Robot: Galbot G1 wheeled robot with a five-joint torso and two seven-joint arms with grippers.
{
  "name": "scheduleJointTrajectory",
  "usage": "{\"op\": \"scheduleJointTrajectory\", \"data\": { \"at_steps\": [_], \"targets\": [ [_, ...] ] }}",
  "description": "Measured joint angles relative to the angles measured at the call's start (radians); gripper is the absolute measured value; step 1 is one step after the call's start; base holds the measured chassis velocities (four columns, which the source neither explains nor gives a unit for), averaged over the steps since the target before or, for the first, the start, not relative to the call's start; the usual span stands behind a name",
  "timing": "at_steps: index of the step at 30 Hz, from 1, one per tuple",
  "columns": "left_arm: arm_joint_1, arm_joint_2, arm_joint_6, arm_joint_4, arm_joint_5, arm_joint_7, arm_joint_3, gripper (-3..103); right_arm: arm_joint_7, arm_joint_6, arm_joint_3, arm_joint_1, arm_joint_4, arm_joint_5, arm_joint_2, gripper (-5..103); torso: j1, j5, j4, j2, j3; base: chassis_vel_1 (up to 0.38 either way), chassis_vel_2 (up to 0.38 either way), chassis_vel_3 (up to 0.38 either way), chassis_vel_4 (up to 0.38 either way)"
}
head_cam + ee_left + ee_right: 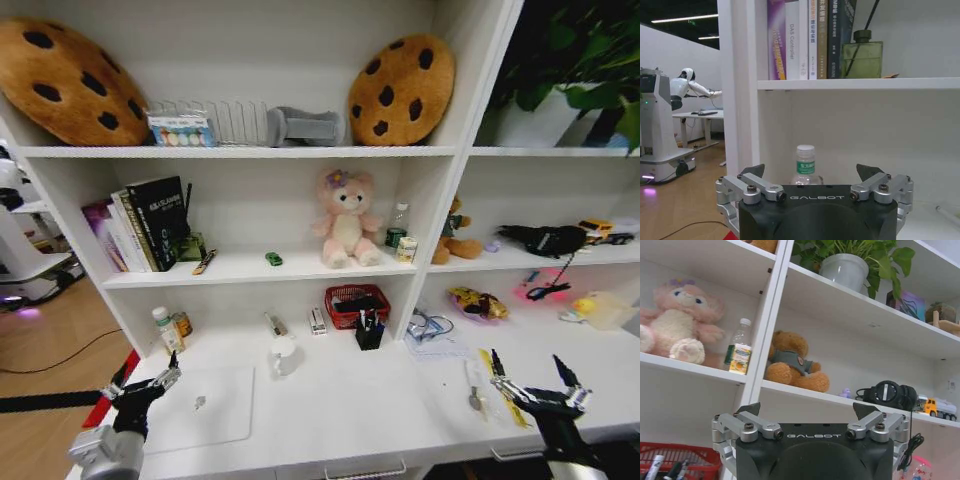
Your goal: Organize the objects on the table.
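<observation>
While empty, left pincer and right pincer gape wide.

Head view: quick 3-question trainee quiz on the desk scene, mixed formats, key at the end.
1. True or false: the left gripper is shut on the silver laptop.
2. The tiny green toy car sits: A) on the table, B) on the shelf beside the pink plush, C) in the red basket.
3. Fill in: the right gripper hovers open above the yellow ____.

Key: 1 false; 2 B; 3 ruler.
</observation>
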Motion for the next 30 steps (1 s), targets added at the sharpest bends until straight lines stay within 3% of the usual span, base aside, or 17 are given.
{"op": "scheduleJointTrajectory", "data": {
  "at_steps": [9, 11, 30],
  "targets": [
    [0.000, 0.000, 0.000, 0.000, 0.000, 0.000, 0.000, 100, 0.000, 0.000, 0.000, 0.000, 0.000, 0.000, 0.000, 100, 0.000, -0.0010, -0.0001, 0.000, 0.000, 0.159, 0.153, -0.158, -0.163],
    [0.000, 0.000, 0.000, 0.000, 0.000, 0.000, 0.000, 100, 0.000, 0.000, 0.000, 0.000, 0.000, 0.000, 0.000, 100, 0.000, 0.0002, 0.0003, 0.000, 0.000, 0.072, 0.018, -0.079, -0.043],
    [0.000, 0.000, 0.000, 0.000, 0.000, 0.000, 0.000, 100, 0.000, 0.000, 0.000, 0.000, 0.000, 0.000, 0.000, 100, 0.000, 0.0000, 0.0001, 0.000, 0.000, 0.032, -0.045, -0.040, 0.048]
  ]
}}
